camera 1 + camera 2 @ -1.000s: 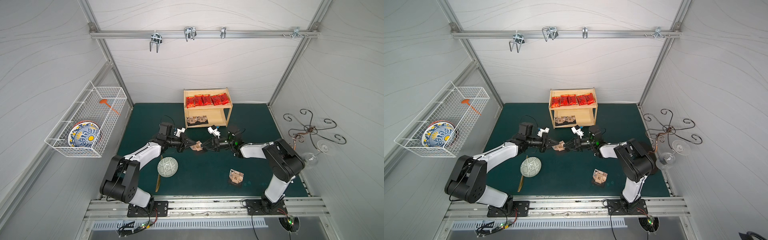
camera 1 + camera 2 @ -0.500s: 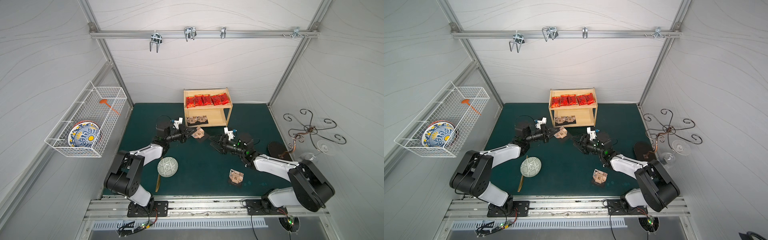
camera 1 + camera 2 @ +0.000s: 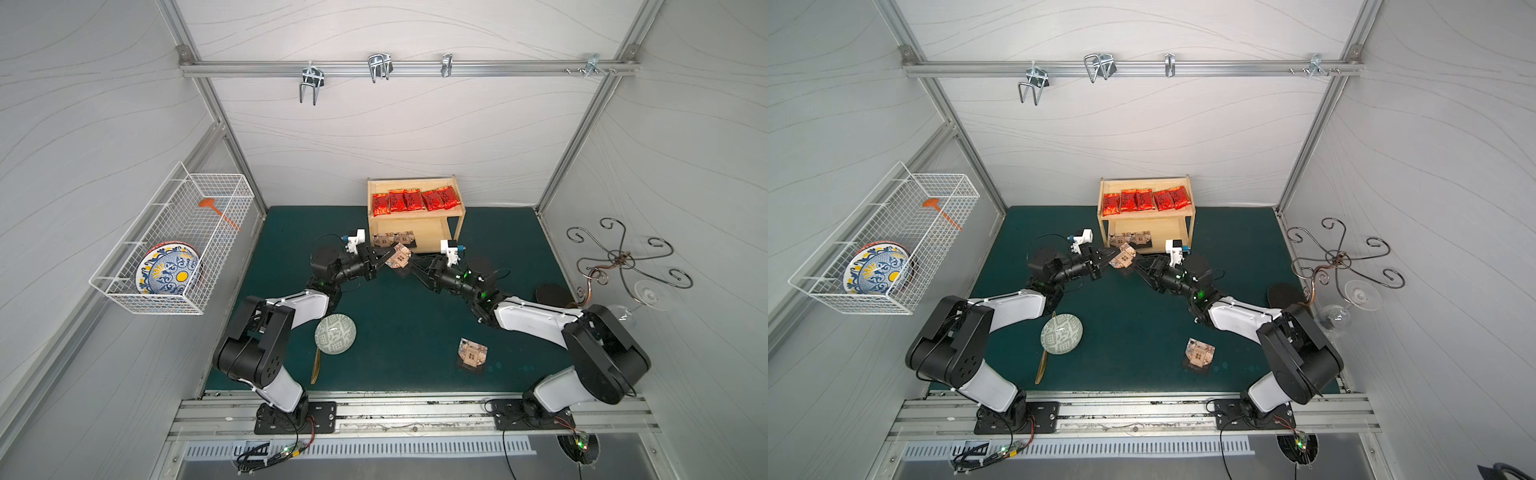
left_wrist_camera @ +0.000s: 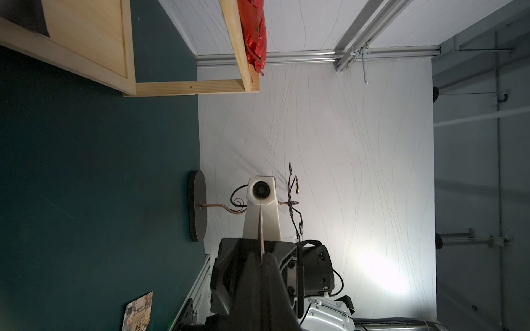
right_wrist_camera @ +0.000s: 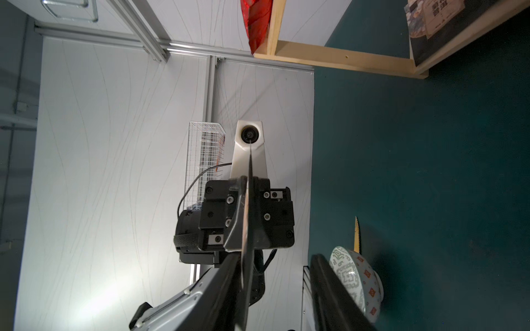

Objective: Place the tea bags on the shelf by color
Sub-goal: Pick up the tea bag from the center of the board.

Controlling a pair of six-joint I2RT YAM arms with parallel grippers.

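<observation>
**Left fingers** (image 3: 376,261): closed flat on one tan pouch (image 3: 398,259). The pouch is held above the table (image 3: 415,324), just in front of the lower tier of the shelf (image 3: 415,183).

**Right fingers** (image 5: 226,289): spread apart. In the right wrist view the pouch is seen edge-on between them. It lies against one finger, and the other finger stands clear.

**Shelf, upper tier:** five red sachets (image 3: 413,200) lie in a row.

**Shelf, lower tier:** two tan pouches (image 3: 392,239) lie side by side near its front rim.

**Table:** one loose tan pouch (image 3: 472,353) lies flat, well apart from the shelf and near the right arm's base.
</observation>
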